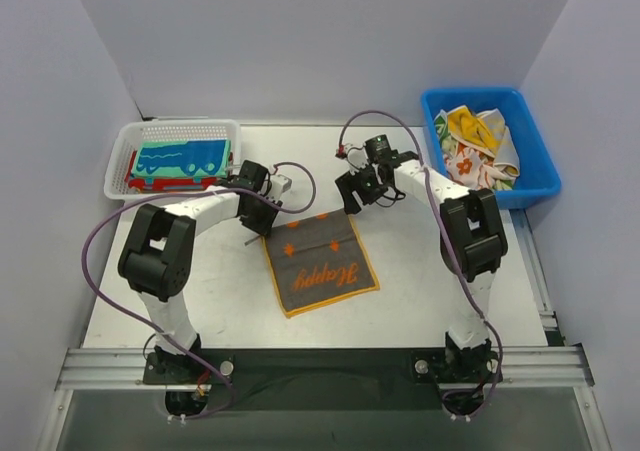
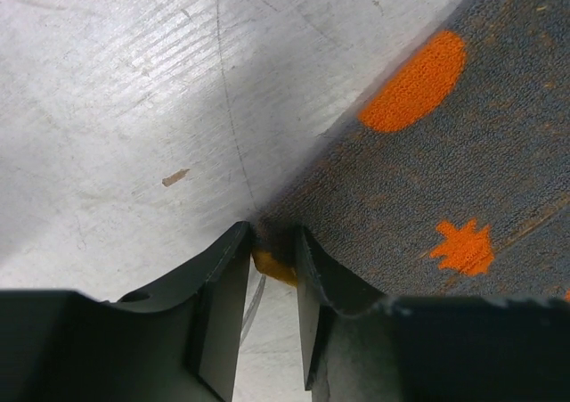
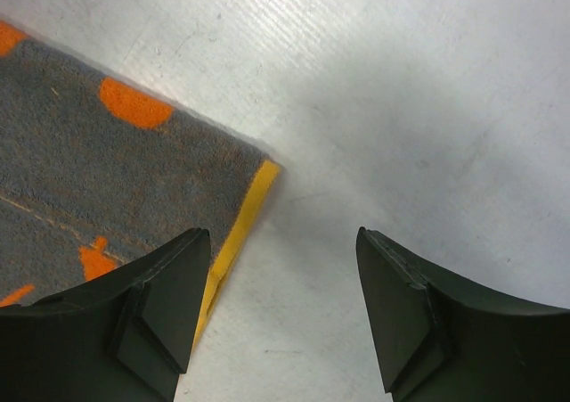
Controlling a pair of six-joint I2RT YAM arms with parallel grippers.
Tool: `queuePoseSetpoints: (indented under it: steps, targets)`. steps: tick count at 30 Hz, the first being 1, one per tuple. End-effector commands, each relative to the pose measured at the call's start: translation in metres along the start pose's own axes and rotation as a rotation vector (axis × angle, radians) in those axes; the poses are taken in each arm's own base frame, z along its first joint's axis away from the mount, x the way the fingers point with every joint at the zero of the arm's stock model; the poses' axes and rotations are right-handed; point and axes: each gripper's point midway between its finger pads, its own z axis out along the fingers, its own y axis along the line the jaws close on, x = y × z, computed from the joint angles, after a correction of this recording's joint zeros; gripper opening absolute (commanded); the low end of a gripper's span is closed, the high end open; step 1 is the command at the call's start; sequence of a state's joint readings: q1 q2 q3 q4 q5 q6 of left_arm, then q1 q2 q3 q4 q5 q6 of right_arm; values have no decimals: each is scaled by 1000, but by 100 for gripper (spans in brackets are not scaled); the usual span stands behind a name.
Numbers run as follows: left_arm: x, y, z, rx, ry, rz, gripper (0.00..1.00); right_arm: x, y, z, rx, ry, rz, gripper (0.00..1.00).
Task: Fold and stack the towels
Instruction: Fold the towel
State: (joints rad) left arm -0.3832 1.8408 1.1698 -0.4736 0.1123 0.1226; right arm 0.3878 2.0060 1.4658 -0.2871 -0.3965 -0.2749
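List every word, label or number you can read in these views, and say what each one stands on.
"Happy": orange script on the grey towel, upside down in the top view.
Teal towel in the white basket: blue prints only, no letters.
Crumpled towels in the blue bin: patterns only, nothing readable.
Both wrist views: no text, only orange shapes on the grey towel.

The left arm (image 1: 205, 208) and the right arm (image 1: 424, 184) are white with chunky black joints. A thin purple cable (image 1: 377, 113) loops off each one. The fingers (image 2: 216, 317) are black.
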Motion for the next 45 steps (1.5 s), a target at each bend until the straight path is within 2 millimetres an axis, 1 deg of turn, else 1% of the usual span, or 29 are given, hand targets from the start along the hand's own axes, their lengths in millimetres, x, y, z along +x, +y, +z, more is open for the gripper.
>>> queuePoseSetpoints:
  steps: [1, 4, 5, 7, 8, 9, 10, 11, 12, 14, 15, 16, 18, 21, 25, 26, 27, 28, 29, 30, 33, 35, 36, 38, 39, 40, 42, 43, 45]
  targets:
    - [16, -7, 8, 51, 71, 12, 36, -14, 1, -1, -1, 15, -62, 66]
    - [17, -9, 7, 60, 71, 14, 36, -10, 3, 6, -12, 57, -99, 65]
    - [17, -9, 7, 61, 69, 16, 36, -16, 4, 6, -8, 55, -118, 64]
    - [17, -9, 7, 61, 69, 19, 35, -9, 3, 11, -11, 96, -139, 63]
    - [17, -9, 7, 62, 69, 22, 34, -9, 4, 12, -15, 105, -149, 63]
    - [15, -9, 6, 62, 65, 22, 34, -13, 6, 12, -16, 112, -176, 63]
    - [16, -9, 7, 63, 67, 25, 33, -9, 5, 17, -19, 132, -181, 62]
    - [16, -9, 7, 63, 68, 25, 34, -10, 5, 19, -16, 141, -196, 61]
    - [16, -9, 7, 62, 66, 25, 33, -12, 7, 19, -17, 154, -221, 59]
    - [16, -9, 7, 58, 68, 28, 32, -8, 5, 26, -11, 190, -242, 53]
    - [16, -8, 6, 53, 66, 29, 32, -11, 7, 25, -15, 199, -255, 51]
    - [16, -8, 6, 53, 68, 29, 31, -6, 6, 30, -18, 227, -270, 49]
    - [16, -8, 6, 52, 66, 27, 29, -2, 9, 31, -31, 256, -284, 45]
    - [16, -7, 6, 48, 67, 30, 28, 7, 14, 34, -54, 300, -309, 41]
    - [16, -7, 7, 45, 71, 30, 26, 20, 22, 38, -96, 363, -320, 41]
    - [16, -7, 7, 43, 69, 30, 24, 19, 24, 39, -101, 366, -338, 41]
    - [15, -7, 6, 43, 68, 31, 22, 22, 26, 38, -111, 384, -342, 40]
    - [17, -6, 6, 42, 71, 30, 21, 26, 27, 41, -117, 402, -342, 37]
    - [18, -5, 6, 36, 73, 32, 19, 21, 28, 41, -117, 399, -349, 33]
    - [18, -5, 6, 32, 74, 32, 14, 25, 28, 41, -117, 420, -348, 22]
    - [20, -3, 6, 20, 77, 34, 13, 28, 27, 42, -118, 436, -345, 0]
    - [15, 1, 3, 4, 66, 34, 6, 27, 25, 39, -115, 428, -343, 0]
    - [13, 2, 2, -6, 61, 35, 4, 24, 20, 36, -106, 418, -334, 0]
    - [0, 10, -5, -44, 25, 36, 0, 14, 13, 26, -78, 388, -327, 0]
    - [-5, 11, -9, -51, 9, 36, 0, 6, 10, 22, -63, 360, -322, 0]
    - [-14, 13, -16, -62, -25, 37, 0, -6, 4, 12, -41, 320, -306, 0]
    - [-32, 16, -26, -84, -98, 43, 0, -24, -2, 1, -7, 255, -310, 0]
    - [-44, 18, -37, -96, -147, 48, 0, -36, -5, -10, 18, 213, -309, 0]
    - [-63, 23, -48, -131, -219, 60, 0, -52, -12, -19, 60, 159, -314, 0]
